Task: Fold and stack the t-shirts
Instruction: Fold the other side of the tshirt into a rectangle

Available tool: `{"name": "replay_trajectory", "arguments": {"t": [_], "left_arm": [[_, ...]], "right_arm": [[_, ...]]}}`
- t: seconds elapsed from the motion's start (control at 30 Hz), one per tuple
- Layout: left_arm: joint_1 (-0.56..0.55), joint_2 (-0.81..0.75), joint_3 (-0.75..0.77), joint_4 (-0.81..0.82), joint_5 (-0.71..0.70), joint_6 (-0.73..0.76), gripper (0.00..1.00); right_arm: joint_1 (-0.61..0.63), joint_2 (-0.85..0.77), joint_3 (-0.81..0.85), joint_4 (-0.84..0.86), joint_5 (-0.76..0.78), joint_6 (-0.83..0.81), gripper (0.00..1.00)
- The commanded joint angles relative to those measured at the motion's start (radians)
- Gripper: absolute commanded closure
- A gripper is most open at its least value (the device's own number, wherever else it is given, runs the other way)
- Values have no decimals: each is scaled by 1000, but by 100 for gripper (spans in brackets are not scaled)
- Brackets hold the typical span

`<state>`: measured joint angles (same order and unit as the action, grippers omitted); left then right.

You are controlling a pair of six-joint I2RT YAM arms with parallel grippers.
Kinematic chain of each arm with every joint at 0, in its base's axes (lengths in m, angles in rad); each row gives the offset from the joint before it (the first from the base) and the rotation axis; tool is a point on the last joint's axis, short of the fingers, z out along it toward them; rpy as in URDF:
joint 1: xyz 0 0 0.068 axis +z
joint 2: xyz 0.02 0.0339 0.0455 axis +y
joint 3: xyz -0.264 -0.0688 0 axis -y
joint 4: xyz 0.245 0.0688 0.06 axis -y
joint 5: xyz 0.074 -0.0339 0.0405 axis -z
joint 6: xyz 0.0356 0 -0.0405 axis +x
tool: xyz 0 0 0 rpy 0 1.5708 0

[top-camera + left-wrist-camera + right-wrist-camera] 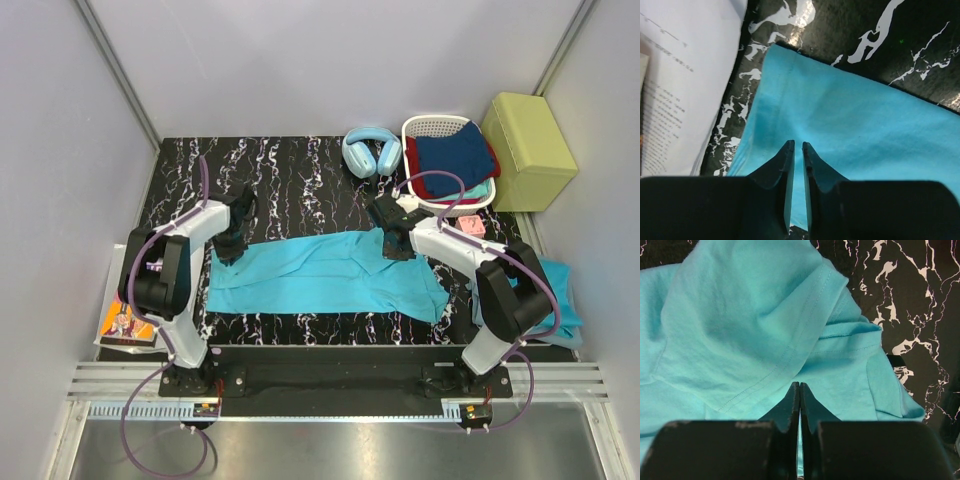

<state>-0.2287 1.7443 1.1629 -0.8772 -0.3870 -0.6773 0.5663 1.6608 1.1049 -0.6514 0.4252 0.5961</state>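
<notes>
Top view: one t-shirt [330,272] lies spread in a long band across the middle of the black marbled desk [290,170], running from 9 o'clock to 3 o'clock. The left tool [232,250] sits on the band's 10 o'clock corner. The right tool [395,245] is down on its far edge toward 2 o'clock. A second t-shirt [565,300] lies bunched at the desk's 4 o'clock edge, beside the right arm. Headphones [371,152] lie at 1 o'clock, just beside a white basket [440,125] of folded clothes.

Left wrist view: the left tool [796,146] has its jaws narrow, a slim gap between them, tips over the t-shirt [850,120]. Whether they pinch cloth, I cannot tell. The cloth's corner points to 11 o'clock, and white paper [685,75] lies at 9 o'clock.

Right wrist view: the right tool [799,386] has its jaws pressed together, tips at the t-shirt [740,325], where a hemmed fold lies over toward 12 o'clock. A grip on cloth cannot be made out. Bare desk [920,300] shows at 2 o'clock.
</notes>
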Motion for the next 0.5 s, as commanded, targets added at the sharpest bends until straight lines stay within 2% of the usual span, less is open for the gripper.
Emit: {"name": "replay_trajectory", "arguments": {"t": [0.0, 0.1, 0.3, 0.47], "left_arm": [[-4, 8, 29, 44, 43, 5, 78], [-8, 1, 14, 46, 48, 5, 68], [-20, -45, -17, 46, 45, 12, 59], [-20, -61, -45, 47, 46, 12, 58]], "right_arm": [[-6, -44, 29, -2, 18, -2, 93], [-8, -24, 30, -4, 12, 4, 82], [-17, 36, 35, 9, 3, 14, 67], [-28, 99, 58, 32, 1, 13, 65]]}}
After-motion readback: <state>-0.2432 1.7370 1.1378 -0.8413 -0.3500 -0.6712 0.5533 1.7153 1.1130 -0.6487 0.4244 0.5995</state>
